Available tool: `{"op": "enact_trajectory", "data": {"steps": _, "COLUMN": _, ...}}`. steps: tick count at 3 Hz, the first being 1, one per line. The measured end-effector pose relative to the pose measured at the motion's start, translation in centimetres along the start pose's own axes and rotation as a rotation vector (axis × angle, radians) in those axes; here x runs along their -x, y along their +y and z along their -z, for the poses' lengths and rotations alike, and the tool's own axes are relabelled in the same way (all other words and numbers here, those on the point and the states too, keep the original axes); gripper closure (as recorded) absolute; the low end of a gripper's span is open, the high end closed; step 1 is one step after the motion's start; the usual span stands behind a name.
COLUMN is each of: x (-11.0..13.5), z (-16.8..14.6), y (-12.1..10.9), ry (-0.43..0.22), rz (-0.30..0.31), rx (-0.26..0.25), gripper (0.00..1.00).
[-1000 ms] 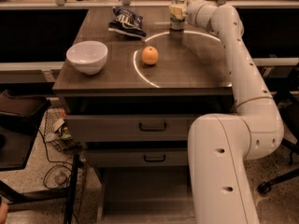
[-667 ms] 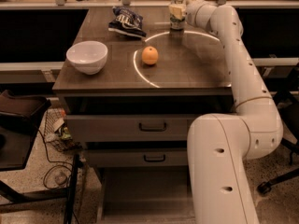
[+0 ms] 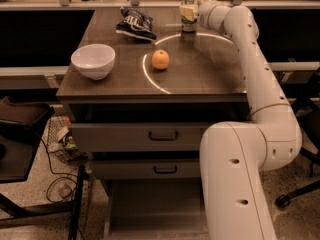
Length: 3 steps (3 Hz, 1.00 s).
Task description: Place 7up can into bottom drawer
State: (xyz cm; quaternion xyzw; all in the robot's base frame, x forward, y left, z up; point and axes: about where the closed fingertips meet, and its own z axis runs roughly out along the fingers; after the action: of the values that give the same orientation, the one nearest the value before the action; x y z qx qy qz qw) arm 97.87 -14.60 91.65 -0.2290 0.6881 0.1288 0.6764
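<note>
A dim room with a speckled floor holds a grey cabinet under a dark wood counter (image 3: 210, 79). Nearest, at the foot of the cabinet, the bottom drawer (image 3: 150, 206) stands pulled out, a wide flat grey tray. To its right the robot's thick white arm (image 3: 235, 179) rises and bends back over the right side of the counter. Above the tray sit two shut drawers with dark bar handles, the lower drawer (image 3: 145, 169) and the upper drawer (image 3: 135, 136). On the counter's near left is a white bowl (image 3: 93, 60). An orange (image 3: 160, 59) lies near the middle. Farther back lies a dark blue chip bag (image 3: 135, 23). The 7up can (image 3: 188, 14) stands upright at the far right of the counter. The gripper (image 3: 198, 11) is right against its right side. Whether it has closed on the can, I cannot tell.
</note>
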Motion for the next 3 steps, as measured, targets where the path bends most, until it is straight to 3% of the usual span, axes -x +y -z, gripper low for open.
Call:
{"op": "enact_trajectory", "data": {"steps": 1, "x": 1.4, "z": 0.8, "y": -0.2, "ry": 0.016, "rz": 0.013, "rx": -0.006, "gripper": 1.0}}
{"op": "enact_trajectory", "data": {"steps": 3, "x": 6.7, "z": 6.2, "y": -2.0, "ry": 0.03, "rz": 0.056, "rx": -0.026, "gripper": 1.0}}
